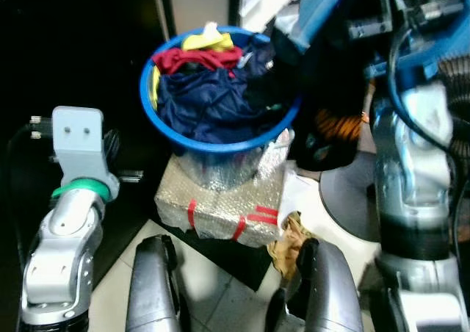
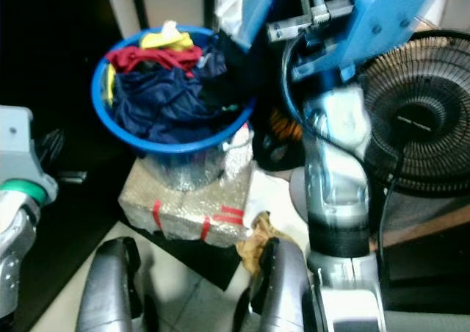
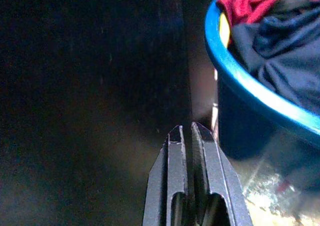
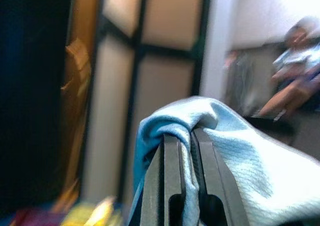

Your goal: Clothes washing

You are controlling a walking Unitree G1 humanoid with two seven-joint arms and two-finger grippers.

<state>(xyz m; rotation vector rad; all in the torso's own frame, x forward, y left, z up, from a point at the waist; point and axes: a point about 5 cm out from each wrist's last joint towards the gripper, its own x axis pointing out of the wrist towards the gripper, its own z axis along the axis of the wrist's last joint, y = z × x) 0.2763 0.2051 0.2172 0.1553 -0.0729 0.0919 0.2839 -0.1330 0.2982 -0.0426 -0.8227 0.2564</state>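
Note:
A blue laundry basket (image 1: 163, 128) stands ahead of me, heaped with dark navy (image 1: 209, 100), red (image 1: 192, 57) and yellow clothes (image 1: 208, 38). My right arm (image 1: 411, 170) is raised at the right of the basket. Its gripper (image 4: 183, 136) is shut on a fold of light blue cloth (image 4: 235, 136), which hangs above the basket's right rim (image 1: 316, 9). My left gripper (image 3: 185, 131) is shut with nothing between its fingers, low beside the basket's left wall (image 3: 235, 76) in front of a dark surface.
The basket rests on a bubble-wrapped box with red tape (image 1: 220, 207). A crumpled brown rag (image 1: 290, 244) lies on the floor by the box. A black fan (image 2: 418, 119) stands at the right. A seated person (image 4: 295, 71) is in the background.

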